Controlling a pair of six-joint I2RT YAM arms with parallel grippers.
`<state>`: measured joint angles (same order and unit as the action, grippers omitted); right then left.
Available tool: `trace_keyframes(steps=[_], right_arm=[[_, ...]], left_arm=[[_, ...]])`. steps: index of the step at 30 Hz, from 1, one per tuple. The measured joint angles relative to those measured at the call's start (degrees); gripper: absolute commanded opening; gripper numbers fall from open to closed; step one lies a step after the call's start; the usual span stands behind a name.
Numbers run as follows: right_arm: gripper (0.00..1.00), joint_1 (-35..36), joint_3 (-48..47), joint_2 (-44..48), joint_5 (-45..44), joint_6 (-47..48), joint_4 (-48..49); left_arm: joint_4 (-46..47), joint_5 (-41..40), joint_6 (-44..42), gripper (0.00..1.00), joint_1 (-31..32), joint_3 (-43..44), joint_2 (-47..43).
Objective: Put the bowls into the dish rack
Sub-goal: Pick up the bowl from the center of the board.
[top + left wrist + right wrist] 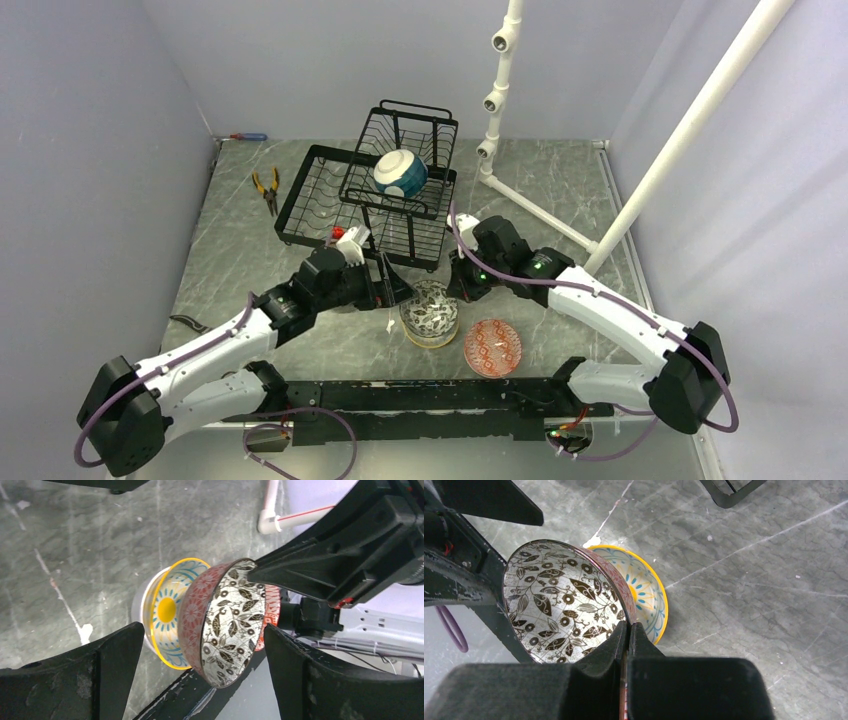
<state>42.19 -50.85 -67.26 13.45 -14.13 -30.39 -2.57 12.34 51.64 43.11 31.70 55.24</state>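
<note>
A bowl with a brown leaf pattern inside and red outside (430, 308) is held tilted above a yellow-rimmed bowl (166, 611), in front of the black dish rack (312, 205). My right gripper (626, 626) is shut on the leaf bowl's (559, 602) rim, with the yellow-rimmed bowl (648, 592) behind it. My left gripper (204, 630) is open, with one jaw on each side of the leaf bowl (232, 622), and does not touch it. A teal-and-white bowl (400, 172) lies in the rack's raised basket. A red-patterned bowl (492, 347) sits on the table to the right.
Orange-handled pliers (266, 188) lie left of the rack. A white pipe stand (498, 100) rises at the back right, and a long white pipe (690, 130) slants on the right. Grey walls enclose the table. The black base rail (430, 395) runs along the near edge.
</note>
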Motion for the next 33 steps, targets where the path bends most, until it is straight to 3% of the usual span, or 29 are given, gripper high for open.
trace_keyframes(steps=[18,22,28,33], right_arm=[[0.0,0.0,-5.79,0.76,1.97,-1.95,2.71],[0.0,0.0,-5.79,0.76,2.08,-1.99,2.78],[0.0,0.0,-5.79,0.79,2.1,-2.49,3.04],[0.0,0.0,-5.79,1.29,2.12,-2.97,3.08]], left_arm=[[4.13,9.29,3.74,0.95,0.0,-0.57,2.14],[8.0,11.61,6.51,0.94,0.0,-1.05,3.06],[14.84,12.48,10.21,0.84,0.0,-4.79,3.1],[18.6,12.48,11.72,0.85,0.0,-6.51,3.1]])
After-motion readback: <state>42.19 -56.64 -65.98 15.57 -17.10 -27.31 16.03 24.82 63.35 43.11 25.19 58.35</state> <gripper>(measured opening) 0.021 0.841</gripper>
